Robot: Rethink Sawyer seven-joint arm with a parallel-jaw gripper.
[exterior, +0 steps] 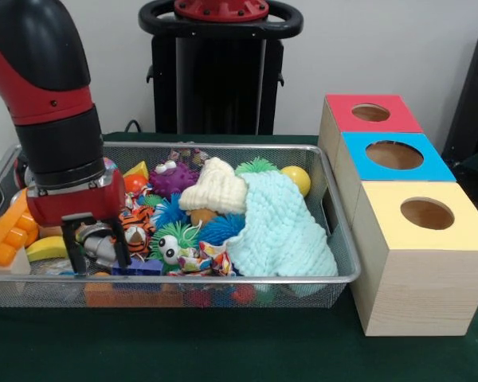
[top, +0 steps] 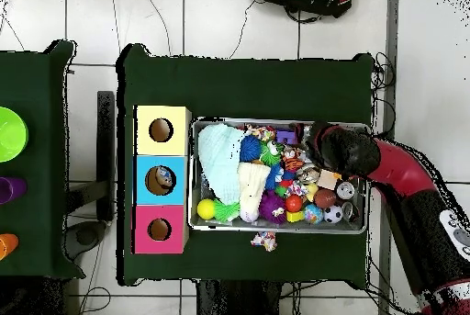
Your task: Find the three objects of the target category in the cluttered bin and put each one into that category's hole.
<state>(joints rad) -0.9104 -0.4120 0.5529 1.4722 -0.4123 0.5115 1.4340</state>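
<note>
the gripper (exterior: 95, 245) reaches down into the bin (exterior: 346, 253), its 2 black fingers (exterior: 74, 253) spread around a smooth grey object (exterior: 97, 239), kind unclear. the red-black arm (exterior: 52, 95) stands above. the blue-topped box's hole (exterior: 394, 154) sits beside the bin.

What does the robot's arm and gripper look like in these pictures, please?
The arm is thick and rounded, with glossy red and black segments. At its wrist sit a silver band and a boxy red block. The gripper below has thin black fingers. A white marking shows on a black segment.
</note>
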